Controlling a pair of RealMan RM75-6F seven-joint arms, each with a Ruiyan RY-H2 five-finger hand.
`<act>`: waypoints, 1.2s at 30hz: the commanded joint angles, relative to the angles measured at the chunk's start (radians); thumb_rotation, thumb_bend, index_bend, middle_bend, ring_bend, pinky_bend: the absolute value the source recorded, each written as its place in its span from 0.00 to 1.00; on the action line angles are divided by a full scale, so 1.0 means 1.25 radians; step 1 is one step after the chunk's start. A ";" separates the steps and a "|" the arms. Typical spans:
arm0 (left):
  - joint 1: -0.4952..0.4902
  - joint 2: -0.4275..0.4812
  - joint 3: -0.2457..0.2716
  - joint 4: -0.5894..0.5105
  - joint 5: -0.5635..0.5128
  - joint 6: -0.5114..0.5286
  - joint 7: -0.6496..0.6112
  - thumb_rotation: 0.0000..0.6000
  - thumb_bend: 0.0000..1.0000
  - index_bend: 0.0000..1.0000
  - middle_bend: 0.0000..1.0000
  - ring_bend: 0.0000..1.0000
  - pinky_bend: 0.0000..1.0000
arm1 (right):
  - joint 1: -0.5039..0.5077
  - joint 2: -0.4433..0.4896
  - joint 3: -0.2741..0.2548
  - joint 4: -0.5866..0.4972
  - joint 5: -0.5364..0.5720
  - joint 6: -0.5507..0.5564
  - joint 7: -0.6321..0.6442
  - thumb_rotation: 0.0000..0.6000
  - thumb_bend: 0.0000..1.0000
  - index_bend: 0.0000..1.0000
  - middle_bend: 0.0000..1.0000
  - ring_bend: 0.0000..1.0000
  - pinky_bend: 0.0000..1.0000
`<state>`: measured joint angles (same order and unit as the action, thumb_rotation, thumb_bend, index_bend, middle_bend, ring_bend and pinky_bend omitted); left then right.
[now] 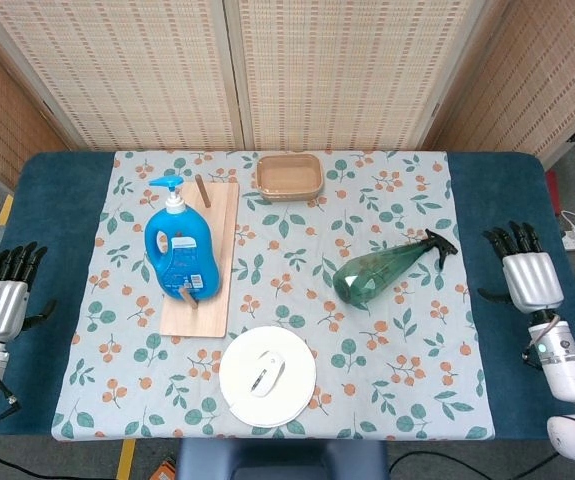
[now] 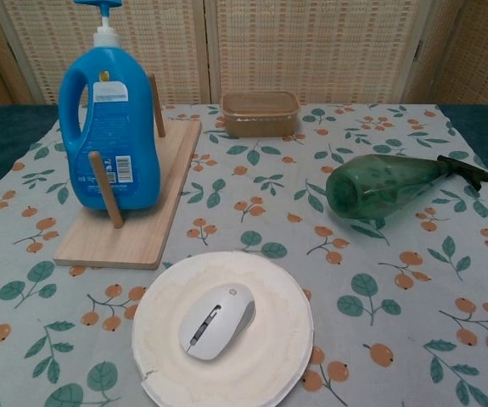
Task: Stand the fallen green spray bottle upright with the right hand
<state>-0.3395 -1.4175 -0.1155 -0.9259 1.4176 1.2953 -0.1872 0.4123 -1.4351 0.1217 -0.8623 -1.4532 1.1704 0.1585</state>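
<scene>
The green spray bottle [image 1: 382, 268] lies on its side on the floral cloth, its black nozzle pointing to the far right; the chest view shows the bottle [image 2: 384, 182] at the right as well. My right hand [image 1: 529, 276] hovers over the blue table edge to the right of the bottle, well apart from it, fingers spread and holding nothing. At the opposite edge of the table my left hand [image 1: 3, 300] is open too. Neither hand appears in the chest view.
A blue pump bottle [image 1: 177, 249] stands on a wooden rack [image 1: 203, 260] with pegs. A tan container [image 1: 289, 176] sits at the back. A white plate [image 1: 237, 383] with a computer mouse [image 1: 264, 373] lies at the front.
</scene>
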 commanded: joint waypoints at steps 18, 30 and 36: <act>0.000 0.000 0.000 0.000 0.000 0.000 0.000 1.00 0.27 0.00 0.00 0.00 0.00 | 0.149 -0.201 -0.084 0.353 -0.131 -0.066 0.082 1.00 0.00 0.26 0.23 0.00 0.10; 0.000 0.000 0.000 0.000 0.000 0.000 0.000 1.00 0.27 0.00 0.00 0.00 0.00 | 0.217 -0.270 -0.080 0.488 -0.104 -0.198 0.134 1.00 0.00 0.27 0.23 0.00 0.10; 0.000 0.000 0.000 0.000 0.000 0.000 0.000 1.00 0.27 0.00 0.00 0.00 0.00 | 0.237 -0.293 -0.087 0.519 -0.103 -0.234 0.150 1.00 0.00 0.28 0.23 0.00 0.11</act>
<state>-0.3394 -1.4176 -0.1158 -0.9259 1.4178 1.2952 -0.1872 0.7038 -1.7964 0.0152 -0.2190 -1.5827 0.8831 0.3411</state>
